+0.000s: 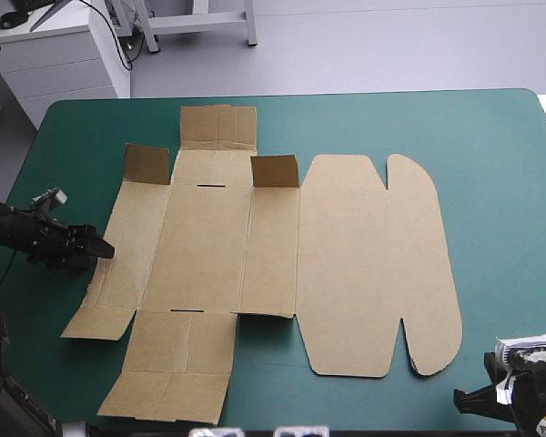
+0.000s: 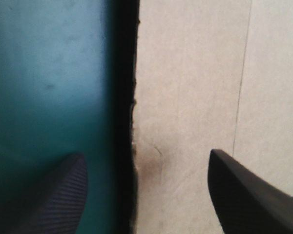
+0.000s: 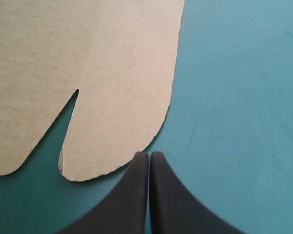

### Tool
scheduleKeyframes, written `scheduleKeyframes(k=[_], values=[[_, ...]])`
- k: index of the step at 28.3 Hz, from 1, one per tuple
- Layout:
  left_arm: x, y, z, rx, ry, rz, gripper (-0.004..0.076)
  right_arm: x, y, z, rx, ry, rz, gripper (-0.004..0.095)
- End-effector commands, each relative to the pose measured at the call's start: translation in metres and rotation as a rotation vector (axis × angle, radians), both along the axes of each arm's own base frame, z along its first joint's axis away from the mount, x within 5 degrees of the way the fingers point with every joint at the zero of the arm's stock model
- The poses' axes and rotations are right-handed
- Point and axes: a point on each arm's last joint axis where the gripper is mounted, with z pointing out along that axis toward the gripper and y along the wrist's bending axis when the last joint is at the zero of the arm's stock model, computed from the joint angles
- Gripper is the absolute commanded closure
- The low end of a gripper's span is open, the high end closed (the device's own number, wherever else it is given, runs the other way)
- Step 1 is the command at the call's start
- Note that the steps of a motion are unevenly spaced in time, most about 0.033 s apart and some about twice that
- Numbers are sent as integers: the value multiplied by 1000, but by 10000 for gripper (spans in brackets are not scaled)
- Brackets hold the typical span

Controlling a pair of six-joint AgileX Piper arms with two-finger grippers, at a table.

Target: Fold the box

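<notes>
The box (image 1: 255,264) lies opened out and mostly flat in the middle of the desk (image 1: 500,182). Its wide lid (image 1: 373,264) with the rounded lobes is toward the right. Three small flaps (image 1: 275,170) along the far side stand partly raised, while the near flaps (image 1: 168,364) lie flat.

The left arm (image 1: 27,232) reaches in low from the desk's left side. The left jaws are apart and straddle the box's left edge (image 2: 136,97), one over bare teal-green cover and the other over brown board. That placing looks meant for pinching this side panel so that it can be lifted into a wall. A dark shadow under the edge suggests it already sits slightly off the cover.

The right jaws are together in a single point, just beside the lid's near rounded corner (image 3: 117,161) and apart from it. They seem to be waiting, or ready to nudge.

There is wide bare cover to the right of the lid, but the middle far flap nearly reaches the desk's far edge. The near flaps reach close to the desk's near edge, so little room is left there. The strip on the left is narrower, enough for the arm.
</notes>
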Motion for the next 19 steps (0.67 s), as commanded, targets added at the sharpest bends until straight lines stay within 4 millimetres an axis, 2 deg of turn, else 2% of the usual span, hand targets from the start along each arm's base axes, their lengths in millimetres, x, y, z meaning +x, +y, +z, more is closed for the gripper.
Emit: scheduleKeyframes(k=[1,10,15,19], values=[[-1,-31,-23,-63,97,-123,195,3,0,11,-2,-71,-9,912],[4,-54,-23,-84,95,-173,195,3,0,11,-2,-71,-9,912],[6,-56,-22,-110,87,-152,195,3,0,11,6,-70,-6,912],[-1,-60,-28,-138,122,-133,195,3,0,11,6,-70,-6,912]])
